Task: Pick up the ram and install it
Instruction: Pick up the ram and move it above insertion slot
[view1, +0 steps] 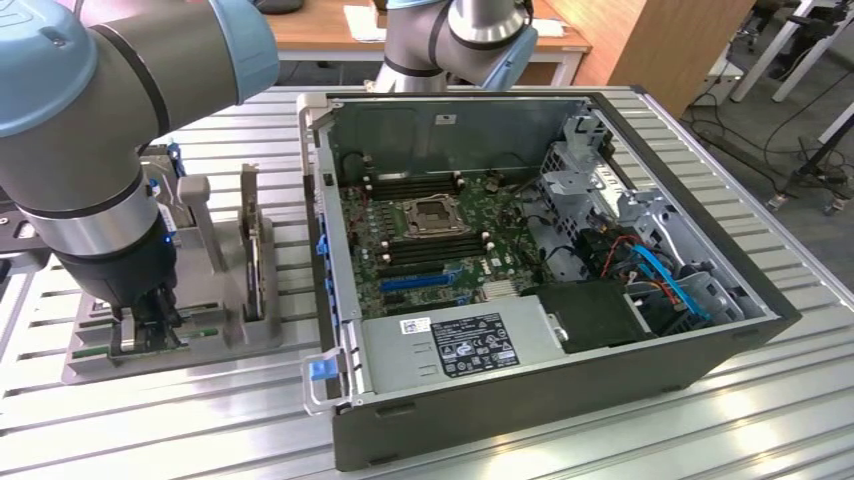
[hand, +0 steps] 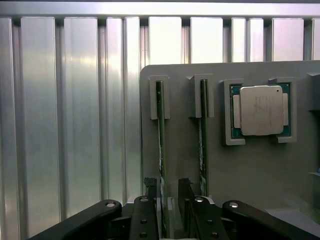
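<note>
- Ram (hand: 161, 135) stands on edge in a slot of the grey holder (hand: 260, 170). Its twin (hand: 203, 130) sits in the next slot, beside a processor chip (hand: 261, 110) in its own recess.
- I see the holder resting on a table (view1: 200, 420) of ribbed aluminium slats. An open computer case (view1: 534, 400) stands just beside it toward the exterior view's right, and wooden desks (view1: 320, 25) stand behind.
- My claw (hand: 168, 189) is part open and grips nothing. Its fingers (hand: 186, 192) straddle the middle of the ram, which runs between them, closer to one finger.
- A pale label shows on the ram's edge and a white sticker (view1: 454, 345) on the case's power supply; I can read neither.
</note>
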